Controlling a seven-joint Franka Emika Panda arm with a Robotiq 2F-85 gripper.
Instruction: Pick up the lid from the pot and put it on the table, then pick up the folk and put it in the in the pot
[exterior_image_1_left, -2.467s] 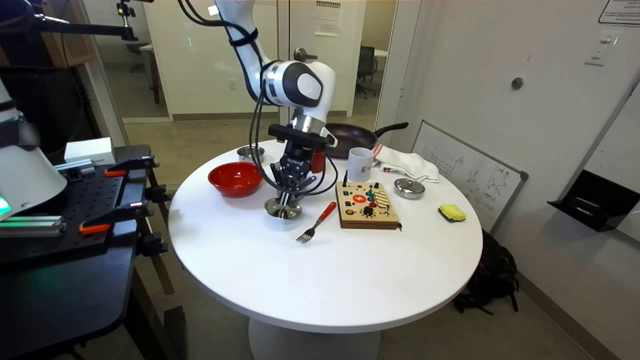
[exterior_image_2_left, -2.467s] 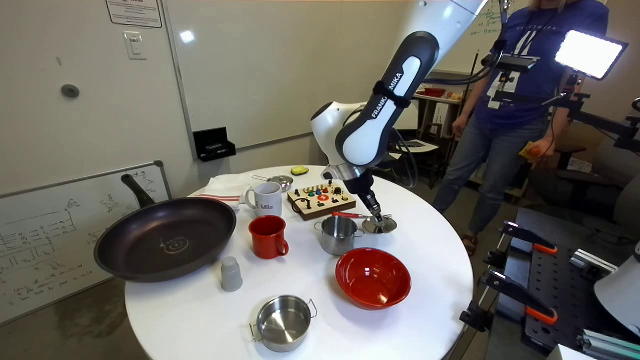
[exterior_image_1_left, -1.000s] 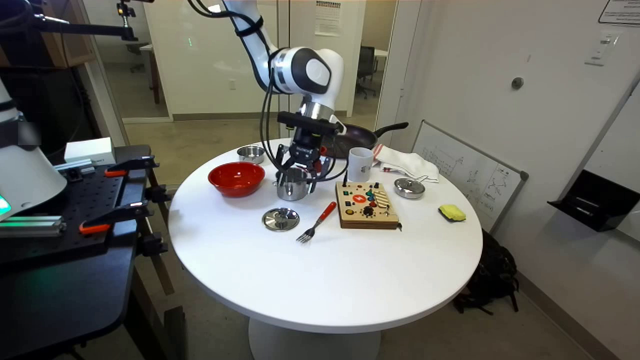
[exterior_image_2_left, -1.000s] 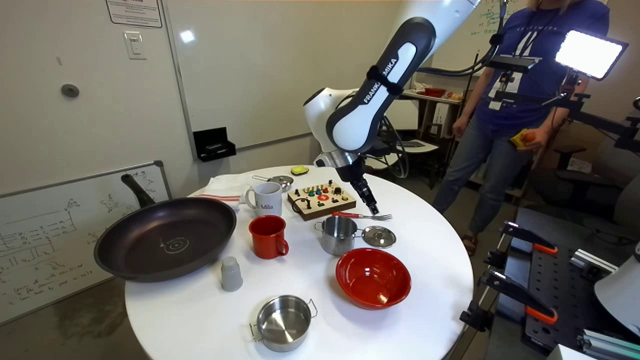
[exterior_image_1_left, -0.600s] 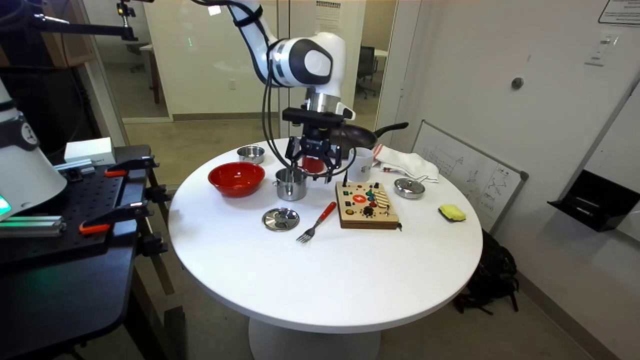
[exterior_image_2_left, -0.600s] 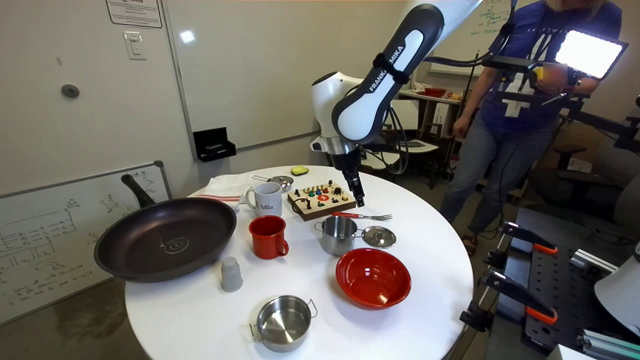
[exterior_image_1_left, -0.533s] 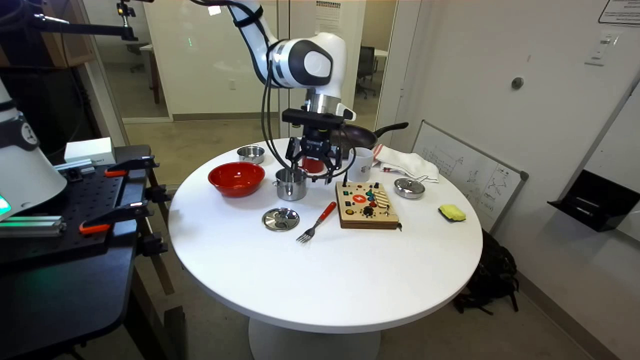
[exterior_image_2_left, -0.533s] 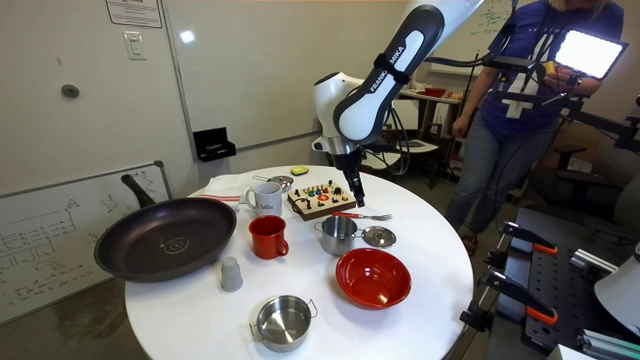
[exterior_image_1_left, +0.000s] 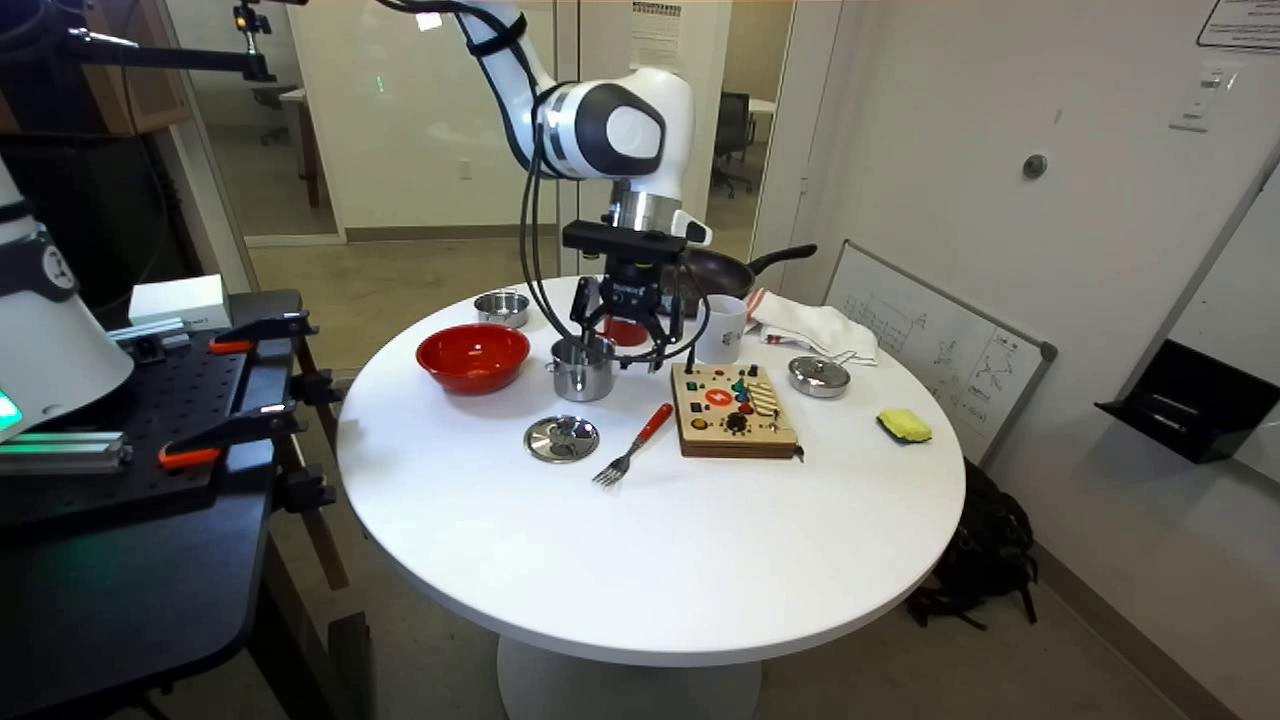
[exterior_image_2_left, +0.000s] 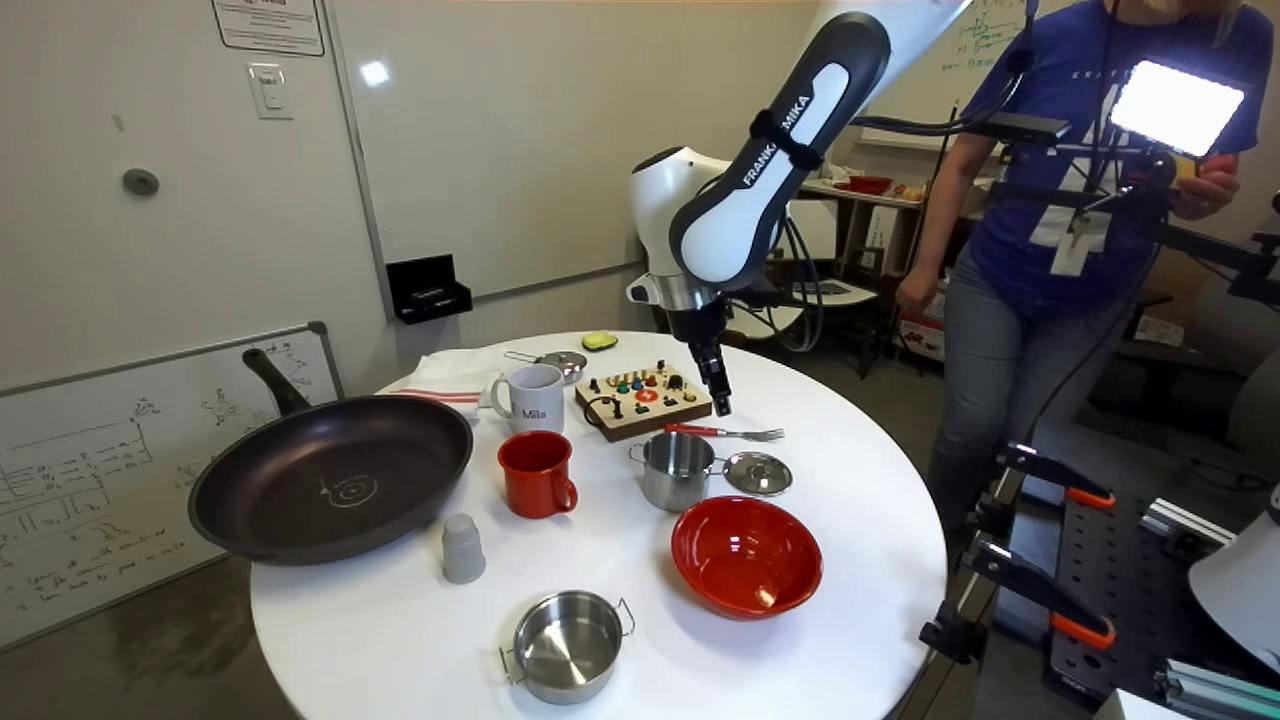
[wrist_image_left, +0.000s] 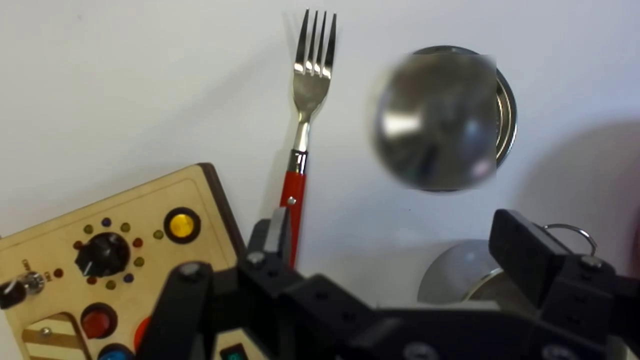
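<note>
The silvery lid (exterior_image_1_left: 561, 439) lies flat on the white table (exterior_image_1_left: 650, 570), partly blurred in the wrist view. Beside it the small steel pot (exterior_image_2_left: 672, 475) stands upright and uncovered. The folk (wrist_image_left: 311, 90), a fork with a red handle, rests on the table between the lid and a wooden board. My gripper (wrist_image_left: 392, 220) hangs above the table, jaws wide apart, nothing held. In the wrist view one finger overlaps the fork's handle, whose end is hidden, and the opposite finger covers part of the pot. In an exterior view the gripper (exterior_image_2_left: 722, 408) is above the fork's far side.
The wooden board (exterior_image_1_left: 737, 410) with knobs sits close to the fork's handle. A red bowl (exterior_image_2_left: 746, 557) stands near the pot. Also there are a red mug (exterior_image_2_left: 537, 475), white mug (exterior_image_2_left: 535, 398), frying pan (exterior_image_2_left: 330, 480), grey cup (exterior_image_2_left: 462, 548) and shallow steel bowl (exterior_image_2_left: 567, 650).
Earlier my gripper was at the lid on the table. It has let go, opened, risen and moved away towards the board side; the lid stays lying. Over the last half second it barely moved.
</note>
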